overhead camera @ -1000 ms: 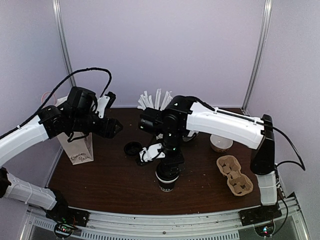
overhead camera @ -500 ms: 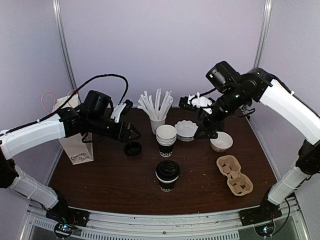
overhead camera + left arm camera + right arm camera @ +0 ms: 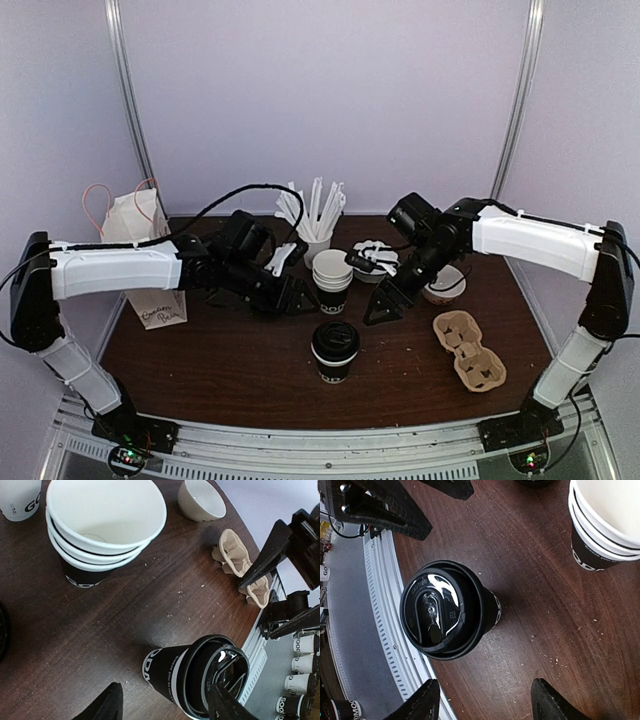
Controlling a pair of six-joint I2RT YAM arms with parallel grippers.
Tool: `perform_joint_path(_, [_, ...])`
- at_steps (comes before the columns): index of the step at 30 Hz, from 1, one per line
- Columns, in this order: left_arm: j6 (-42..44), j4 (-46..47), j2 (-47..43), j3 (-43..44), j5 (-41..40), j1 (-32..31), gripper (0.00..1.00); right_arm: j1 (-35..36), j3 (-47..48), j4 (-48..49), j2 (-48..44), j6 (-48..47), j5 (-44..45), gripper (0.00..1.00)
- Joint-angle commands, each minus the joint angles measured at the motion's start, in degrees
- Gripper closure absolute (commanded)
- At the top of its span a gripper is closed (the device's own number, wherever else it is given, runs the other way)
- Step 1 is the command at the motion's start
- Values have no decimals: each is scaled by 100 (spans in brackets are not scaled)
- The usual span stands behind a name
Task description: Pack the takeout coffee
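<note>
The takeout coffee [image 3: 335,350], a black cup with white lettering and a black lid, stands upright at the table's front middle. My left gripper [image 3: 299,298] is open and empty, low over the table just behind and left of it. My right gripper [image 3: 384,303] is open and empty, just behind and right of it. In the left wrist view the coffee [image 3: 182,674] sits between and ahead of my open fingers [image 3: 104,707]. In the right wrist view the coffee [image 3: 445,610] lies ahead of the open gripper [image 3: 485,704]. Neither gripper touches it.
A paper bag [image 3: 160,305] stands at the left, partly behind the left arm. Stacked white-lined cups [image 3: 332,278] stand behind the coffee. A cardboard cup carrier [image 3: 468,350] lies at the right. A cream bowl [image 3: 447,288], a straw cup [image 3: 315,220] and a white fluted dish [image 3: 375,255] stand further back.
The right arm left the coffee, rose to the back right, then came down again beside it. The left arm moved right and down from the bag toward the coffee.
</note>
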Motion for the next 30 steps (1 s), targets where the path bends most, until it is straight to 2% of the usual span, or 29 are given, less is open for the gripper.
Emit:
perform_joint_path(1, [-252, 494, 164, -63, 136, -124, 39, -70, 29, 397, 263, 377, -610, 37])
perform_joint_path(10, [-221, 581, 426, -34, 330, -173, 43, -88, 45, 482, 604, 509, -873, 43])
perform_joint_path(15, [-204, 582, 372, -119, 402, -222, 44, -89, -33, 499, 687, 550, -1008, 54])
perform_joint_path(30, [-144, 566, 263, -267, 542, -297, 48, 0, -85, 465, 737, 471, -1014, 54])
